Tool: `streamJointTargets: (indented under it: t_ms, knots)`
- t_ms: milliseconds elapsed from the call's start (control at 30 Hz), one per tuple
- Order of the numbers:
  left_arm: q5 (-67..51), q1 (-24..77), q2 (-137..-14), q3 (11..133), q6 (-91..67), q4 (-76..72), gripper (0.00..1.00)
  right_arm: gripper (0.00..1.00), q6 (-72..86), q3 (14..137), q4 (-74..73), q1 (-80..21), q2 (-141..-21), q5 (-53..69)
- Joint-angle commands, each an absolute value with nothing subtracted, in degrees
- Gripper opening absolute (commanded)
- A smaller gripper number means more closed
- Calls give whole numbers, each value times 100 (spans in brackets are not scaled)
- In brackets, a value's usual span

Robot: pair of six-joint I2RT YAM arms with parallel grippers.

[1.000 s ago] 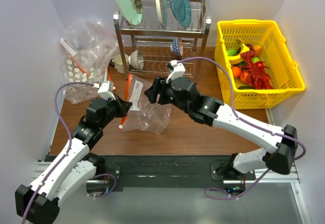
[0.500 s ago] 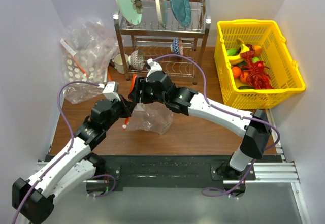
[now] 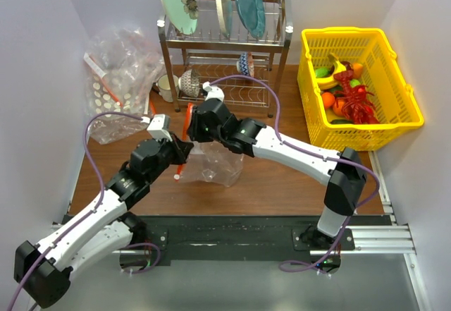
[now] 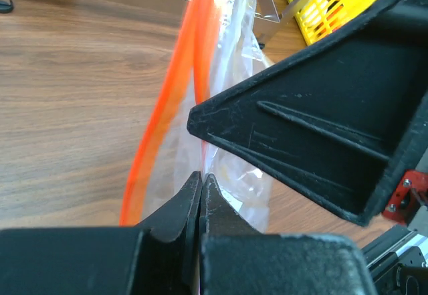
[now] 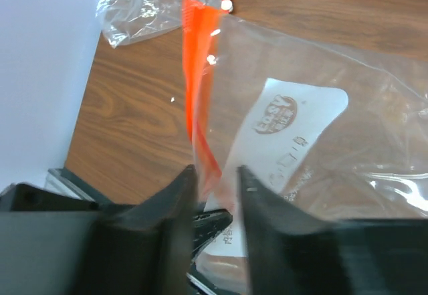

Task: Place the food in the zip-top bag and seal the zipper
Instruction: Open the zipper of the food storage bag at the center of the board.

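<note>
The clear zip-top bag [image 3: 215, 164] stands on the table between my grippers, its orange-red zipper strip [image 3: 186, 122] at the left edge. My left gripper [image 3: 180, 151] is shut on the bag's clear plastic just below the strip; the left wrist view shows its tips [image 4: 201, 173] pinching the film beside the zipper [image 4: 164, 101]. My right gripper [image 3: 192, 123] is at the strip's upper end; in its wrist view the jaws [image 5: 215, 169] stand apart with the zipper [image 5: 198, 74] between them. The red lobster [image 3: 360, 104] and an orange [image 3: 328, 99] lie in the yellow basket [image 3: 343, 32].
A steel dish rack [image 3: 225, 43] with plates and bowls stands at the back. A heap of white-dotted clear bags [image 3: 118, 78] lies at the back left, also in the right wrist view [image 5: 154, 1]. The yellow basket holds several other toy foods.
My right gripper has come down and a little left, closing at the bag's zipper edge. My left gripper has crept right and forward, still holding the bag.
</note>
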State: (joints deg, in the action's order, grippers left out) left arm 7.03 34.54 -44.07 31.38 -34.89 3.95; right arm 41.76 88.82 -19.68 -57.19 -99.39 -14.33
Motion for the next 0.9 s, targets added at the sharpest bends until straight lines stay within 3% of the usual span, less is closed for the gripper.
streamJointTargets:
  t_ms: [0,33,67,100,133,233,367,867]
  knots:
    - [835,3533,-4333,3410,-3393,79,0,18,4149,9070,-2004,-5713,-9905,-1854]
    - [835,3533,-4324,3419,-3393,88,0,3,4131,9053,-1969,-5713,-9853,-1863]
    - [826,3533,-4316,3436,-3384,88,0,0,4122,8931,-1908,-5713,-9800,-1872]
    - [844,3533,-4281,3463,-3384,140,3,0,4122,8834,-1838,-5713,-9730,-1889]
    - [852,3533,-4254,3506,-3392,210,18,0,4131,8746,-1663,-5704,-9660,-1890]
    - [782,3533,-4192,3752,-3375,622,46,0,4131,8456,-1529,-5661,-9422,-1898]
    - [660,3533,-4131,4208,-3331,1062,62,0,4078,8262,-1521,-5590,-9282,-1793]
    - [388,3524,-5115,5546,-2057,2505,61,0,3850,7453,-1292,-5563,-8359,-985]
